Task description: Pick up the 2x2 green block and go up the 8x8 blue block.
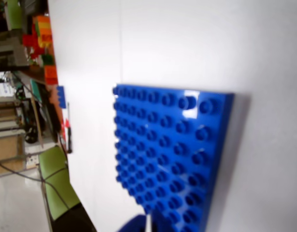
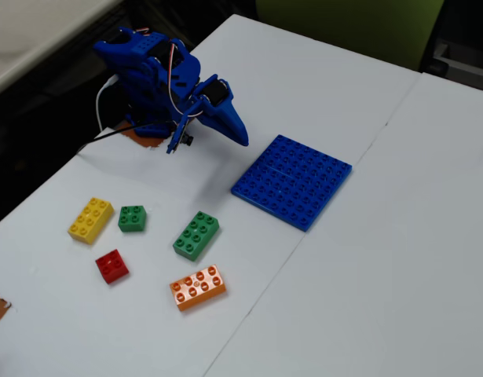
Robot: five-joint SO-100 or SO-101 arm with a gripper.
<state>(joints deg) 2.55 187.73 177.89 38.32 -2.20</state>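
The arm (image 2: 159,78) sits folded at the 11 o'clock area of the white table (image 2: 382,259) in the fixed view. Its gripper (image 2: 239,135) points toward 4 o'clock and hangs above the table surface, just short of the plate's near corner. The fingers appear pressed together with nothing between them.

The 8x8 blue block (image 2: 292,181) lies flat near the table centre, at roughly 4 o'clock from the gripper. Its studded top is bare. In the wrist view the same plate (image 1: 172,150) fills the middle of the frame, and a blue fingertip edges in at the 6 o'clock border.

The 2x2 green block (image 2: 132,217) rests on the table at 7 o'clock from the arm, well apart from the plate. Around it:
- a yellow brick (image 2: 90,219) just beside it at 9 o'clock;
- a red brick (image 2: 112,265) near it at 7 o'clock;
- a longer green brick (image 2: 196,235) at 3 o'clock, apart from it;
- an orange brick (image 2: 198,287) at 4 o'clock, farther off.

All bricks stand stud side up, none touching another.
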